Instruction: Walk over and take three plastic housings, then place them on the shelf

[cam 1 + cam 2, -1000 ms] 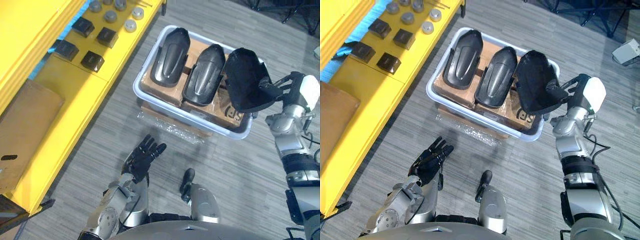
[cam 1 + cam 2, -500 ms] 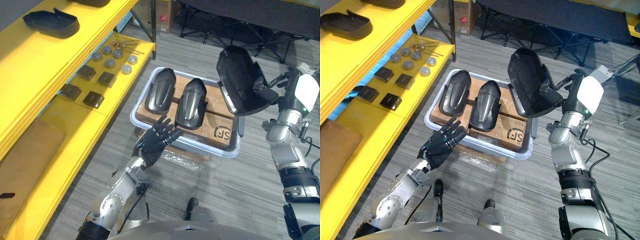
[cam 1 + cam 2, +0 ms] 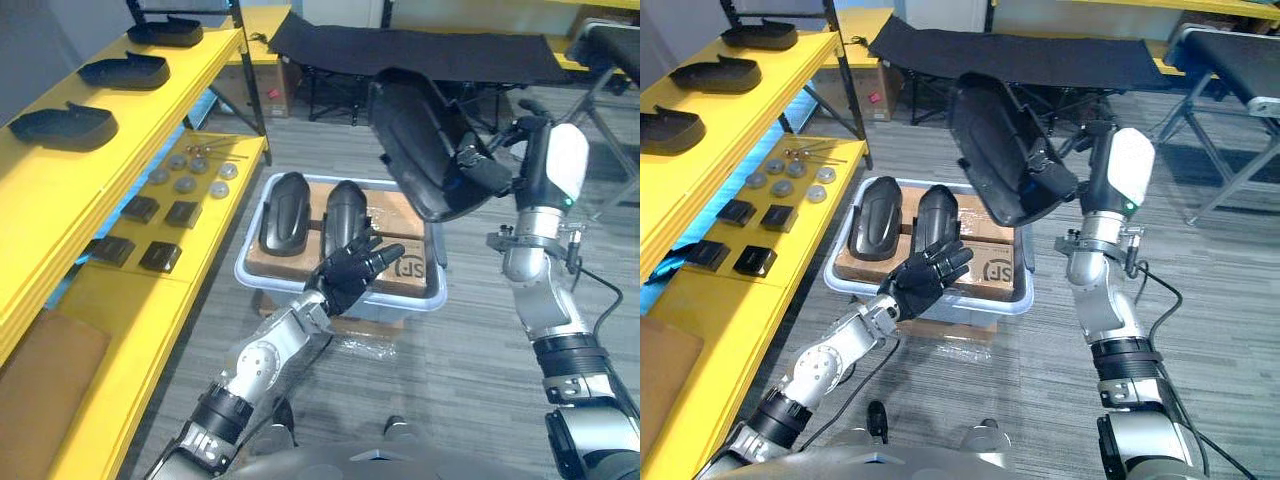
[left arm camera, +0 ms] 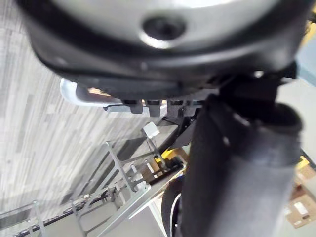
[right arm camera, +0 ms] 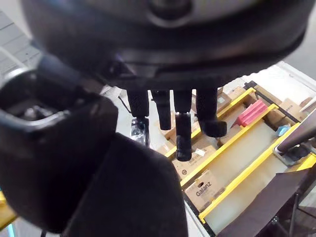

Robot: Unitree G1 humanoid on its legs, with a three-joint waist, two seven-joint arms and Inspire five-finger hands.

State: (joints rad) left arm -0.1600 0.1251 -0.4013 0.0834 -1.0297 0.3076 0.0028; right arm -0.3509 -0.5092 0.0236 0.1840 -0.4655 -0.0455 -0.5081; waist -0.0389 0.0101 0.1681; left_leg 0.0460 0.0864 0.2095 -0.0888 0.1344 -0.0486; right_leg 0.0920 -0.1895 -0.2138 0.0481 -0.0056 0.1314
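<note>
My right hand (image 3: 487, 172) is shut on a black plastic housing (image 3: 418, 150), pinching its edge and holding it tilted high above the floor, to the right of the bin. In the right wrist view the thumb presses on that housing (image 5: 129, 198), with the fingers (image 5: 183, 129) past it. Two more black housings (image 3: 284, 212) (image 3: 343, 214) lie side by side on cardboard in a pale blue bin (image 3: 338, 301). My left hand (image 3: 350, 272) is open with fingers spread, raised over the bin's near rim and holding nothing. Three housings (image 3: 60, 122) (image 3: 125, 70) (image 3: 165, 30) rest on the yellow shelf's upper level.
The yellow shelf's lower level (image 3: 120, 300) carries small black blocks (image 3: 160, 257) and grey discs (image 3: 185, 183), with a cardboard sheet (image 3: 40, 370) nearer me. A black folding cot (image 3: 420, 45) stands behind the bin. Grey floor lies open to the right of the bin.
The camera has tilted up. My right hand has lifted the housing from inside the bin to high above it. My left hand has risen from near the floor to over the bin.
</note>
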